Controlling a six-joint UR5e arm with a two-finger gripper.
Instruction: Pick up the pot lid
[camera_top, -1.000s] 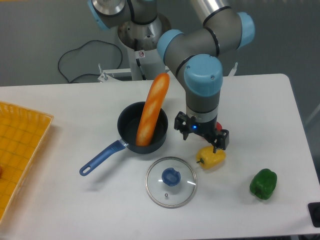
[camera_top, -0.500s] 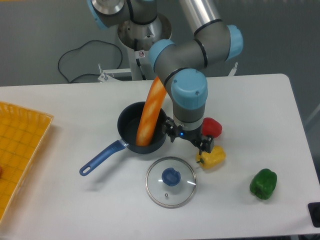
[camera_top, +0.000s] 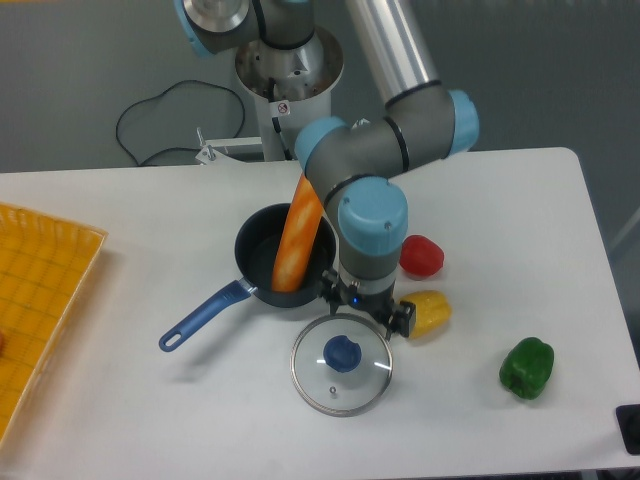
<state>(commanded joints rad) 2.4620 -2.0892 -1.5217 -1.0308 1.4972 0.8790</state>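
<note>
On the table (camera_top: 200, 430): lid (camera_top: 342, 388) seen lying flat, clear glass, thin rim, blue knob (camera_top: 342, 354) facing up. Small vent spot shown between knob and near rim.
Gripper (camera_top: 365, 306): held over the far side of the lid, aimed down. Knob not touched. Height above the glass cannot be told.
Jaws: spread wide, nothing clamped between them. One finger is seen beside the pan, the other at the yellow pepper, whose edge is partly covered from view; contact cannot be told.
Arm (camera_top: 372, 215): reached in from the far side, blue joint caps shown, part of the loaf hidden behind it.
Pan (camera_top: 258, 240): black, set just beside the lid, blue handle (camera_top: 205, 315) pointed toward the near left.
Loaf (camera_top: 298, 240): orange, long, lower end placed in the pan, upper part extended past the far rim.
Yellow pepper (camera_top: 430, 312): laid to the right of the lid, near its rim.
Red item (camera_top: 422, 257): placed behind the yellow pepper, type not made out.
Green pepper (camera_top: 527, 368): set well apart, at far right.
Crate (camera_top: 45, 310): yellow, cut off by the left frame edge.
</note>
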